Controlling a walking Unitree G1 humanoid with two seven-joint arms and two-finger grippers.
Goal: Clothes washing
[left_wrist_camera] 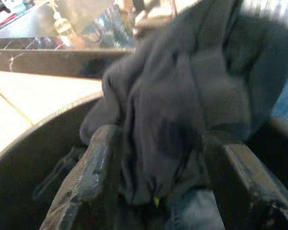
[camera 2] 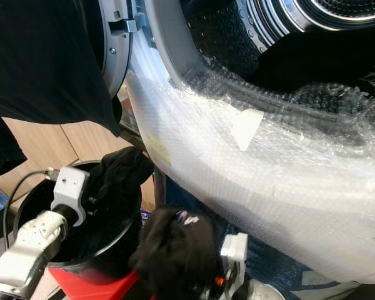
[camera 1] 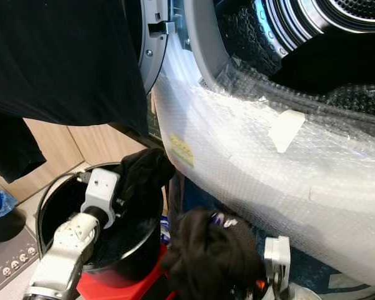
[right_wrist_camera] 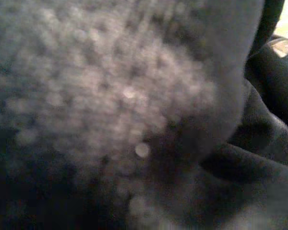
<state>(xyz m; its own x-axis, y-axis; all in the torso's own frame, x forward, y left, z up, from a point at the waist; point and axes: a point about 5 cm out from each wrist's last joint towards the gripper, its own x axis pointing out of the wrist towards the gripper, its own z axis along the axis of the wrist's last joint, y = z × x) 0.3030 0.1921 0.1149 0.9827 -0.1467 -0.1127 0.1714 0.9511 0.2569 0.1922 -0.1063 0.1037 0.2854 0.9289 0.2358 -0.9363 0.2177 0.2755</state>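
Over black bucket (camera 1: 62,206), left gripper (left_wrist_camera: 156,187) clamped on dark garment (camera 1: 147,172); soft, light, floppy; pinch thick bunched folds; right gripper's state: holding a dark garment.

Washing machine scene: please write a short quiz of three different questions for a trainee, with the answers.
1. True or false: the left claw has its two black fingers around a dark crumpled garment at the round black plastic bucket.
2. What covers the front of the white washing machine below its open drum? A) transparent bubble wrap B) a red towel C) newspaper
3. Fill in: the bucket stands on a ___ base.

Key: 1 true; 2 A; 3 red.
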